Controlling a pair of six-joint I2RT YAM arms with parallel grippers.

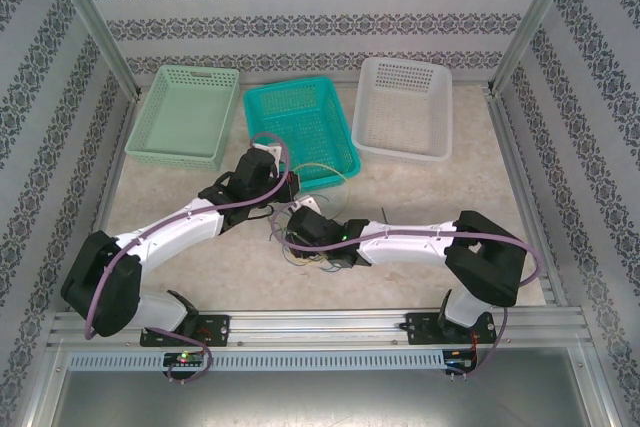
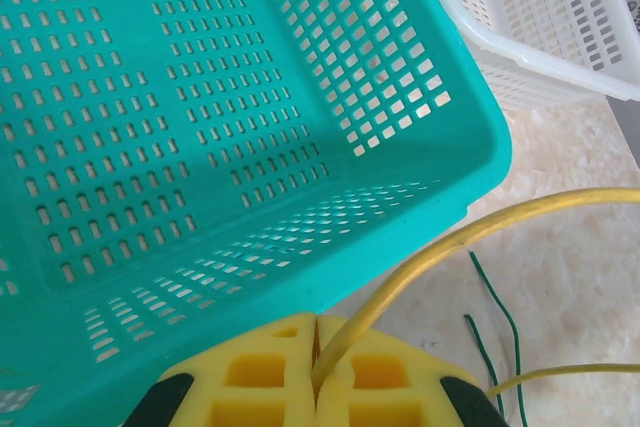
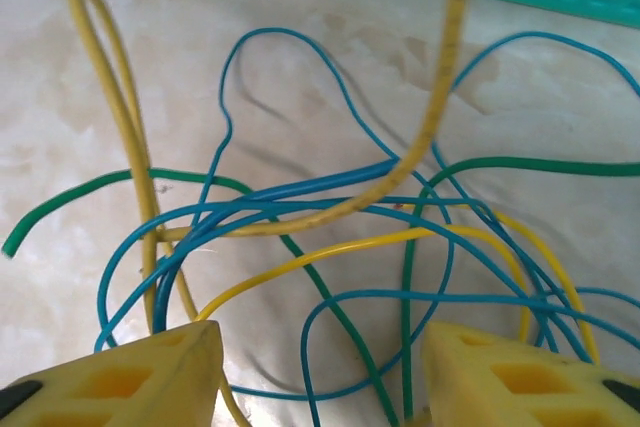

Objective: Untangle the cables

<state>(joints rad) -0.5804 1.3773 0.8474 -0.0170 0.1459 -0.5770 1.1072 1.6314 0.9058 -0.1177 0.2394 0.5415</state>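
The cables (image 3: 330, 217) lie in one knot on the worktop (image 3: 60, 67), just in front of the teal basket (image 2: 480, 147). Blue, yellow and green strands cross over and under each other, and none lies free of the rest. One yellow cable (image 2: 450, 247) rises out of the heap to my left gripper (image 2: 316, 347), which is clamped tight on it beside the basket's near corner. My right gripper (image 3: 320, 367) hovers low over the knot, jaws apart, with several strands between them and nothing clamped. The stretch of teal basket floor that I see holds no cable. Judgement: the task is at an early stage. One strand is secured for drawing out, and every strand is yet to be separated.
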